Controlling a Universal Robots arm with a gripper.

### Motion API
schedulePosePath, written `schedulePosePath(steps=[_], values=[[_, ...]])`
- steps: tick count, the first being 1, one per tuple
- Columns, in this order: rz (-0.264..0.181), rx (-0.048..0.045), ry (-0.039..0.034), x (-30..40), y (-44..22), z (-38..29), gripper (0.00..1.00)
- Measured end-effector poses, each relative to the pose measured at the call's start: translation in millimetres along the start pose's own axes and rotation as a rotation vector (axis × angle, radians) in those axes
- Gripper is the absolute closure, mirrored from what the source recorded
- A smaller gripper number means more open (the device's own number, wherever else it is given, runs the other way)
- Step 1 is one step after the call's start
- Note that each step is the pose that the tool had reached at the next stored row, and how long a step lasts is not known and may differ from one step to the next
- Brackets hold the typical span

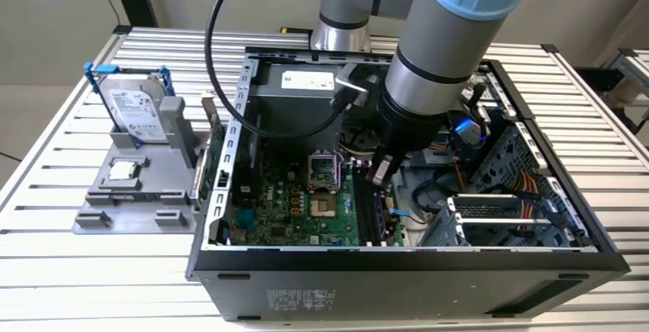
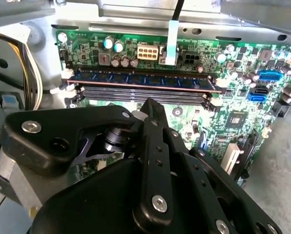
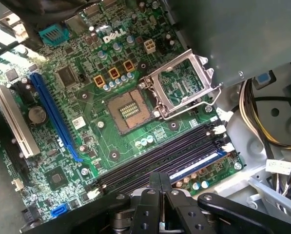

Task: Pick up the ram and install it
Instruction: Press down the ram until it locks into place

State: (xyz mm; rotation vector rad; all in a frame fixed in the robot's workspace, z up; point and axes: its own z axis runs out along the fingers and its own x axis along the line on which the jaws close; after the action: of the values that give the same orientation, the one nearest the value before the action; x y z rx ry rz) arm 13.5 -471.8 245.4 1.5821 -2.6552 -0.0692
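The ram (image 2: 140, 80) is a long bluish-green stick with dark chips, standing on edge in the outermost of the black motherboard slots (image 2: 135, 92). In the first wrist view the ram (image 3: 200, 164) lies in the slot nearest the board's edge. My gripper (image 1: 378, 175) is inside the open computer case, just above the slots. Its black fingers (image 3: 154, 181) meet tip to tip with nothing between them. In the second wrist view the gripper (image 2: 152, 105) hangs close beside the ram, a little short of it.
A silver hard drive with a blue bracket (image 1: 134, 108) and a small square processor chip (image 1: 124, 170) rest on a grey holder at the exterior view's left. The processor socket (image 3: 128, 109) is open with its metal frame (image 3: 182, 85) raised. Cable bundles (image 1: 476, 172) and case walls (image 1: 228, 157) crowd the arm.
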Motion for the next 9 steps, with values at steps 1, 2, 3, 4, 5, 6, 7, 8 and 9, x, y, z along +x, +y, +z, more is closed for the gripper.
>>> schedulePosePath(steps=[1,2,3,4,5,6,7,8,9], values=[[-0.005,-0.0003,0.0005,0.0,0.0,0.0,1.0],[-0.009,-0.0005,0.0009,0.0,0.0,0.0,1.0],[-0.013,-0.0007,0.0014,0.0,0.0,0.0,1.0],[-0.018,-0.0009,0.0019,0.0,0.0,0.0,1.0],[-0.022,-0.0011,0.002,0.0,0.0,0.1,1.0],[-0.026,-0.0012,0.0025,0.0,0.0,0.1,1.0],[-0.031,-0.0013,0.0029,0.0,0.0,0.1,1.0],[-0.035,-0.0015,0.0032,0.0,0.0,0.1,1.0],[-0.04,-0.0015,0.0037,0.0,0.0,0.1,1.0]])
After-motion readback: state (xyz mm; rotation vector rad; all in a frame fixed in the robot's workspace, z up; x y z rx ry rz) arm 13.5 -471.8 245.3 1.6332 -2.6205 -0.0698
